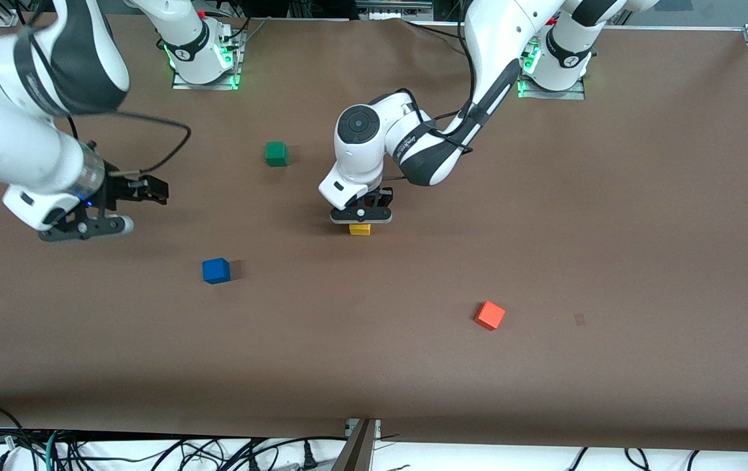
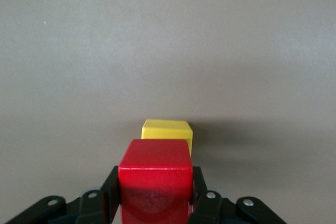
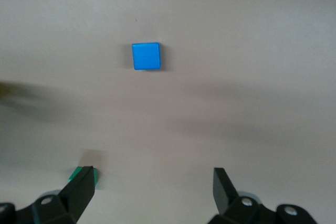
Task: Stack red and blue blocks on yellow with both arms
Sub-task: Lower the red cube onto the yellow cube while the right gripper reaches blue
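Centrally on the brown surface (image 1: 609, 229), the left hand (image 1: 361, 214) is held low, just above the yellow cube (image 1: 360, 229). In the left wrist view the hand (image 2: 155, 203) is seen clamped on the red cube (image 2: 154, 182), one black finger (image 2: 109, 195) being pressed to each side of it. The yellow cube (image 2: 167, 129) is shown directly past the red one; whether the two cubes are touching cannot quite be told, since the red cube is hidden by the hand in the front view.

The right hand (image 1: 86, 226) is held in the air over bare surface at the right arm's end, above and beside the blue cube (image 1: 216, 270). Its fingers (image 3: 81, 187) are spread wide apart and nothing is held between them. In the right wrist view the blue cube (image 3: 146, 56) is seen lying flat on the surface, well apart from the hand (image 3: 152, 184), and a corner of the green cube (image 3: 79, 172) is glimpsed past one fingertip.

The green cube (image 1: 276, 154) is placed farther from the front camera than the blue one. An orange-red cube (image 1: 490, 315) is set apart toward the left arm's end, nearer to the camera than the yellow cube.
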